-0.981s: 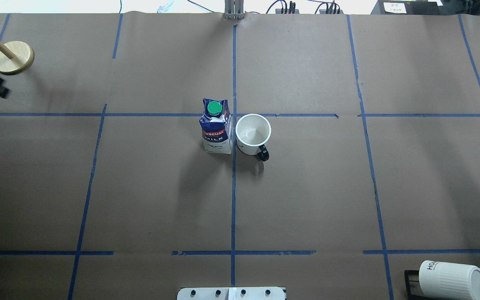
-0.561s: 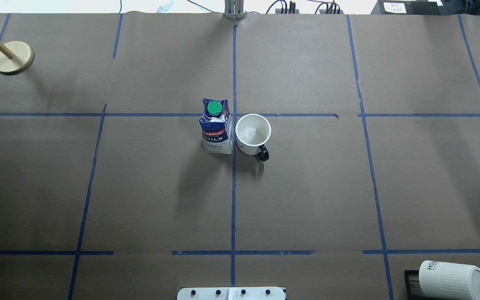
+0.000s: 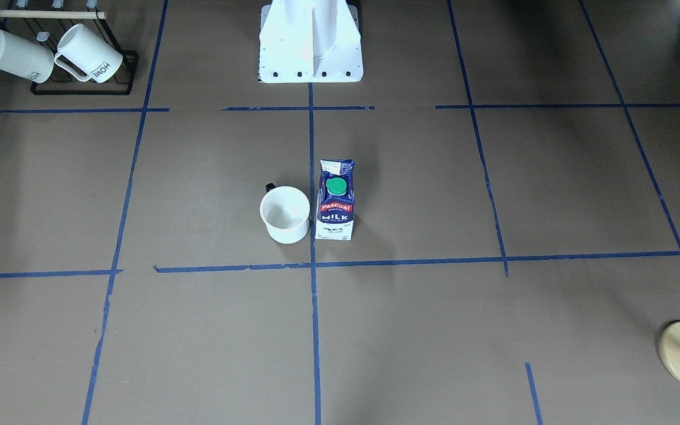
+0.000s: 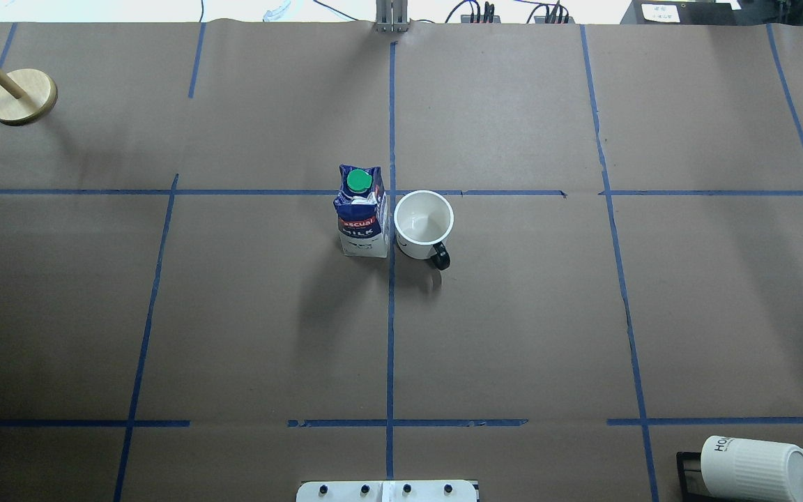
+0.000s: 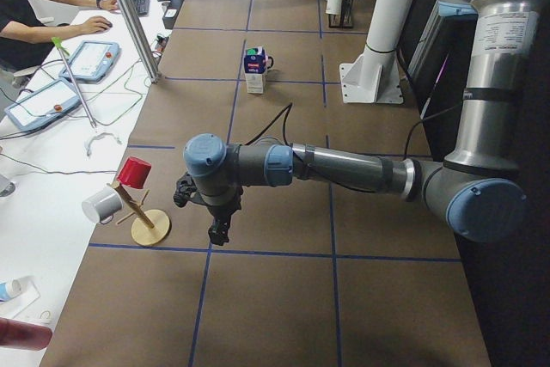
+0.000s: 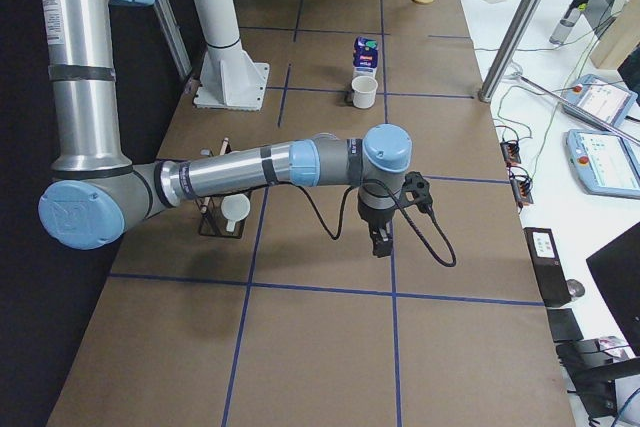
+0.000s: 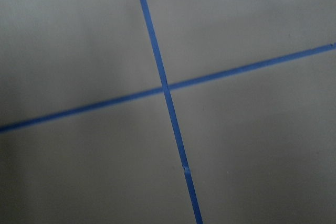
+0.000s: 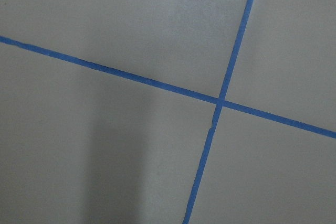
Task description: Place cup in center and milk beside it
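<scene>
Two things stand just beside each other at the center: your cup and milk, upright on the surface. The left fingers and right fingers are released.

Cup just beside upright milk, near center.

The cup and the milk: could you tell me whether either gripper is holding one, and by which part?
Neither is held. The cup and the milk stand free, with the left gripper and right gripper far away.
</scene>
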`<action>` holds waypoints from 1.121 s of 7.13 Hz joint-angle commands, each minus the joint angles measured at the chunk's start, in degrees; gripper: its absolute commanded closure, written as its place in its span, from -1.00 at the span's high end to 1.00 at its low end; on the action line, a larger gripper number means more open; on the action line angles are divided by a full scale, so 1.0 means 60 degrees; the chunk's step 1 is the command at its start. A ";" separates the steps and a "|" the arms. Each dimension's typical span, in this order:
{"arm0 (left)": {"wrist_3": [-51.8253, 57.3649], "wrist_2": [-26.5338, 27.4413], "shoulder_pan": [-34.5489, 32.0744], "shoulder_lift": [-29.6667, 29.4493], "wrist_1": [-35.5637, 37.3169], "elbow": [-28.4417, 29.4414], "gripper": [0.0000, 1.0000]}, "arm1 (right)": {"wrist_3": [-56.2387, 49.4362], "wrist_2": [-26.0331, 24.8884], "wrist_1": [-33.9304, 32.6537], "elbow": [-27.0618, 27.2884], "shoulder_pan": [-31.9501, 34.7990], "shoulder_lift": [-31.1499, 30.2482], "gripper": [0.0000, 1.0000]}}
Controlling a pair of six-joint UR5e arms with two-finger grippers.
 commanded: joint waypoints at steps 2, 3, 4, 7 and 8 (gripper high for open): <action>-0.0109 -0.0005 0.0007 0.0059 -0.0083 -0.0538 1.00 | 0.0019 0.0024 0.0041 -0.0358 -0.0004 -0.0097 1.00; -0.0094 -0.0019 0.0008 0.0059 -0.0083 -0.0554 1.00 | 0.0019 0.0024 0.0027 -0.0390 -0.0004 -0.0082 1.00; -0.0094 -0.0004 0.0008 0.0074 -0.0083 -0.0569 1.00 | 0.0019 0.0053 0.0042 -0.0390 -0.0004 -0.0082 1.00; -0.0108 -0.0150 0.0037 0.0234 -0.0083 -0.0568 1.00 | 0.0019 0.0083 0.0013 -0.0506 -0.0004 -0.0126 1.00; -0.0051 -0.0165 0.0037 0.0264 -0.0097 -0.0453 1.00 | 0.0019 0.0068 0.0013 -0.0507 -0.0004 -0.0111 1.00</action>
